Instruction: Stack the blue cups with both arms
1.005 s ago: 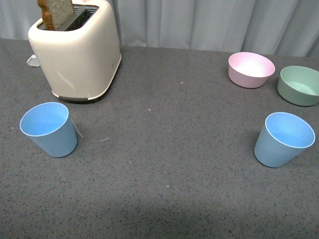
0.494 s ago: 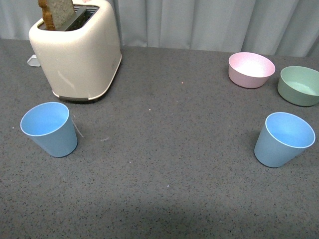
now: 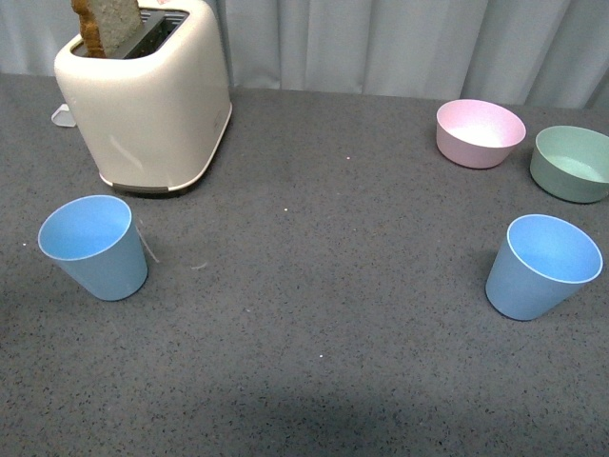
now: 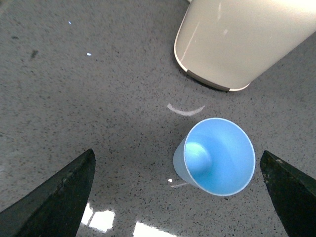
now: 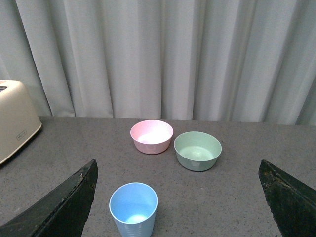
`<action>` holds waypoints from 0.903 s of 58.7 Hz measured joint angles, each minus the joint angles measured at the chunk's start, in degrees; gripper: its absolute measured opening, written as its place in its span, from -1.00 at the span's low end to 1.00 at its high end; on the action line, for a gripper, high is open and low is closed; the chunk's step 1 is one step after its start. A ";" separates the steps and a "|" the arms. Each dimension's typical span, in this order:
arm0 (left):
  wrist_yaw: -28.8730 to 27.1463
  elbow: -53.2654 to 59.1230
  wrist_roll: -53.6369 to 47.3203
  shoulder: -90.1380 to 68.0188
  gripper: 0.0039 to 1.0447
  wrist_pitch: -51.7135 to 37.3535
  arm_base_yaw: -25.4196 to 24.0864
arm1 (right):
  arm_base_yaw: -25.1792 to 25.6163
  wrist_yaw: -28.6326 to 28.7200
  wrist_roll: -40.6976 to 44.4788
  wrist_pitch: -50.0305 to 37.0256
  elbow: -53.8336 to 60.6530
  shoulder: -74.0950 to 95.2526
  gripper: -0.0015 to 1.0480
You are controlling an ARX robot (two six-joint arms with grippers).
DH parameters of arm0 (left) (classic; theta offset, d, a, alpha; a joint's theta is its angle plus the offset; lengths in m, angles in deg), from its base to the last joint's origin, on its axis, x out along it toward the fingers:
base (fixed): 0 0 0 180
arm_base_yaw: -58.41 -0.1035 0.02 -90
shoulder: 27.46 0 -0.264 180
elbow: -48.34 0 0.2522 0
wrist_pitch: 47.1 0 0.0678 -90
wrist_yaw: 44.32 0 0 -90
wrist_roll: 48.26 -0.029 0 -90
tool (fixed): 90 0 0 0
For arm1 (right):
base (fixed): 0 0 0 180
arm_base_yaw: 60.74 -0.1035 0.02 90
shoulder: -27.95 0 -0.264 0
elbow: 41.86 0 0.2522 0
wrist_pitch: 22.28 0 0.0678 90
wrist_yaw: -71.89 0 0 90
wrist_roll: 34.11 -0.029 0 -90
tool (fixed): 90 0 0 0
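**Cups, axis and heading.** You see two light-blue matte plastic tumblers, tapered and without handles. The left blue cup (image 3: 93,246) stands on its narrow base at the left of the grey speckled table (image 3: 324,286), mouth upward and long axis upright. It sits just in front of the cream plastic toaster (image 3: 145,90), clear of its base. A brown bread slice (image 3: 107,24) stands out of the toaster's slot. The right blue cup (image 3: 543,267) stands the same way at the right of the table, well apart from the first. It is in front of the pink round bowl (image 3: 480,132) and the green round bowl (image 3: 571,163), which sit just beside each other before the pale grey curtain (image 3: 400,43).

**Grippers.** Neither arm appears in the front view. In the left wrist view the left gripper (image 4: 177,154) looks down from above on the left blue cup (image 4: 215,157). Its two black fingers (image 4: 54,197) are spread wide and hold nothing. The cup lies between them, closer to one finger, and touches neither. In the right wrist view the right gripper (image 5: 177,163) is likewise spread wide and empty. It looks level across the table, and the right blue cup (image 5: 134,209) stands ahead of it, between the two fingers (image 5: 59,207) and in contact with neither.

**Appearance.** Each cup shows a thin paler rim and a smooth blue interior. Both are empty, with the round floor visible inside the left one. Faint rings mark the lower wall of the right one in the wrist view.
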 joint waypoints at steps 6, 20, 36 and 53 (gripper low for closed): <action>0.79 -5.42 0.26 -8.33 0.88 2.51 0.22 | 0.00 0.02 0.00 0.00 0.00 0.00 0.81; 2.14 -14.93 1.31 -20.17 0.88 9.66 0.28 | 0.00 0.00 0.00 0.00 0.00 0.00 0.81; 3.80 -19.82 3.54 -27.23 0.88 14.84 -0.04 | 0.00 0.00 0.02 0.00 0.00 0.00 0.81; 5.33 -22.80 4.55 -31.39 0.34 16.98 0.39 | 0.00 0.00 0.00 0.00 0.00 0.00 0.81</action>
